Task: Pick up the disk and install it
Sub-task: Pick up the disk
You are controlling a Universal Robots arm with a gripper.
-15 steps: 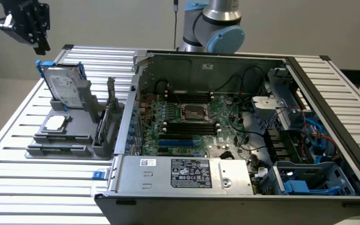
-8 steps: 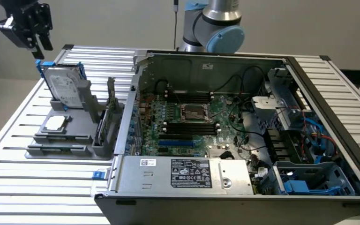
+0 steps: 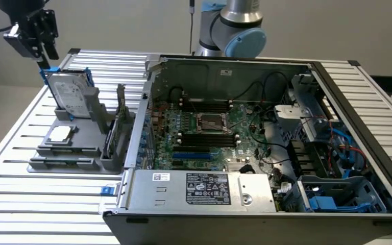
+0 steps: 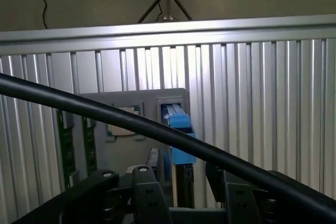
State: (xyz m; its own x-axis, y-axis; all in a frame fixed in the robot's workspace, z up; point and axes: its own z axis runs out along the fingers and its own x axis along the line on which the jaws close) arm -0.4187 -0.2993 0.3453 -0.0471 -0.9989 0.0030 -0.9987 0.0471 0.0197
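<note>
The disk (image 3: 70, 93), a silver-grey hard drive with a white label inside a thin blue carrier, stands on edge in the tall rear slot of a grey holder (image 3: 80, 149), close to the far corner of the counter (image 3: 26, 214) on the exterior view's left. From the wrist camera it shows only its narrow top, capped in blue. The pincer (image 3: 43, 57) hangs close over the carrier's top corner with its jaws spread wide and nothing between them; whether a tip grazes the blue frame cannot be made out. In the wrist view two dark fingers (image 4: 147, 195) stand apart on either side of the drive's line, and a thick black cable (image 4: 105, 114) sweeps across in front of the lens. Lower on the same holder, toward the counter's near edge, a small square chip (image 3: 59, 133) lies flat with its pale face up. A circuit card (image 3: 120, 109) stands on edge along the holder's side that faces the computer. Just beside the holder, an open computer case (image 3: 359, 153) lies across the middle of the slatted aluminium counter and toward the exterior view's right. Its motherboard (image 3: 203, 127) is exposed, and a long grey metal box (image 3: 203, 190) with a large black label and a small white sticker runs along its near wall. At the counter's far edge, behind the case, rises the grey and blue joint of the robot arm (image 3: 240, 30).
</note>
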